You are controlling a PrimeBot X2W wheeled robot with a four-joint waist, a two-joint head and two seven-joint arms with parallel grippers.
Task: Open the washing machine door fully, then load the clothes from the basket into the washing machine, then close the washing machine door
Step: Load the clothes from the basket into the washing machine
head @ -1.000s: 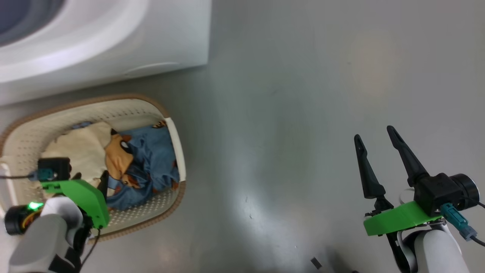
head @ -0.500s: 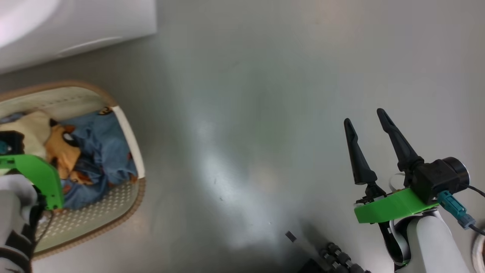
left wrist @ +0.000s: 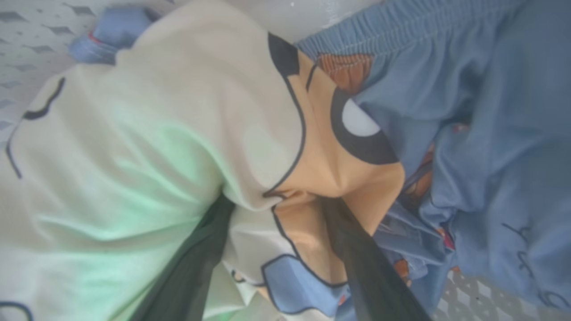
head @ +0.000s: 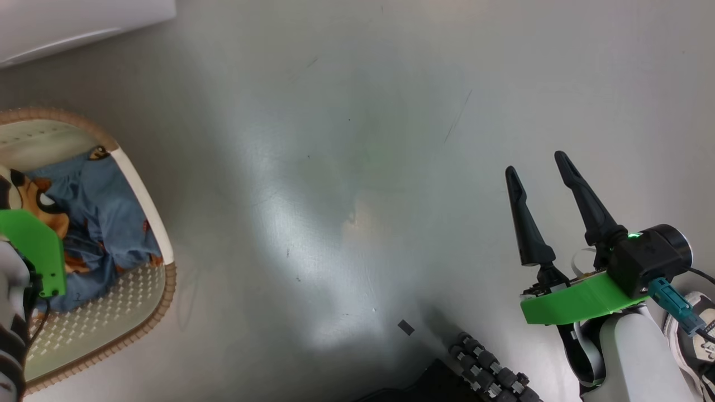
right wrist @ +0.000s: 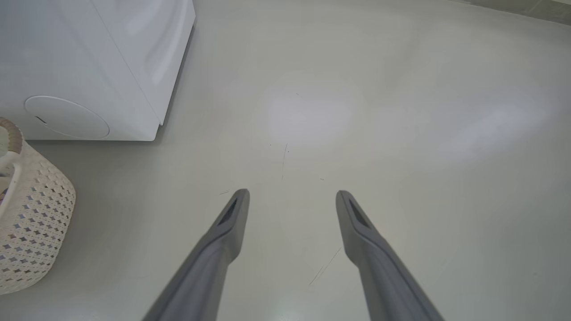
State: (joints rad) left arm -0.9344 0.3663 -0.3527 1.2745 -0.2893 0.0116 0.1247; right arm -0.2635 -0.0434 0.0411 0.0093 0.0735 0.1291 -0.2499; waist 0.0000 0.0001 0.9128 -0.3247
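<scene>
Grey, glossy floor (head: 346,167) across the middle of the head view. A leftward slide of the whole picture over the last second: a turn of the camera, not a move of the things. Washing machine (head: 84,22) cut down to a white bottom corner at top left. Basket (head: 111,312) now at the left edge, half cropped, with the blue printed garment of the clothes (head: 106,206) inside. Green wrist mount (head: 33,245) of the left arm above the basket, fingers cropped. Right gripper (head: 536,163) at lower right over the floor, fingers spread, carrying nothing, placed in the picture much as a second ago. Judged from that: loading not yet begun, and the grasp now best followed from the wrist. White shoe (head: 701,357) clipped by the lower right corner. Dark ribbed thing (head: 491,371) at the bottom edge, hard to name.

Left wrist view: left gripper (left wrist: 276,203) sunk in the clothes, fingers (left wrist: 368,267) spread either side of a cream-and-orange fold. Tips buried under cloth; not yet pinched, going by the gap. Blue garment to the right, perforated basket wall (left wrist: 26,53) at the upper left.

Right wrist view: right gripper (right wrist: 292,192) wide apart, pointing at the floor. Washing machine (right wrist: 89,67) at upper left, basket (right wrist: 35,223) at the left edge, well apart from the fingers. No judging from these angles whether the washing machine door stands fully open.
</scene>
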